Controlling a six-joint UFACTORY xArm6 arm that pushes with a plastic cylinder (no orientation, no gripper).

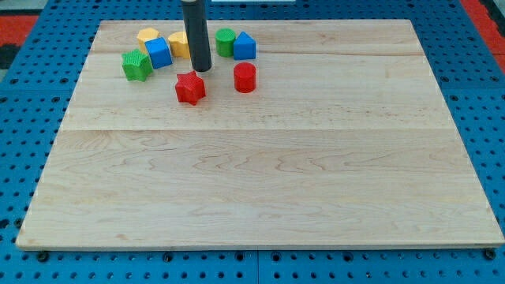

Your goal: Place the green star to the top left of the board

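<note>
Green star (pixel 136 65) already at board (pixel 260 181) upper left, leftmost of cluster, touching blue cube (pixel 158 53); tip (pixel 202 69) down just above red star (pixel 190 87), right of target and clear of it; no gripper fitted, open/closed state not applicable.

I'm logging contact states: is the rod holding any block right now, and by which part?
Nothing is held: my tip is a bare rod that can only push. It sits just above the red star, right of the green star.
</note>
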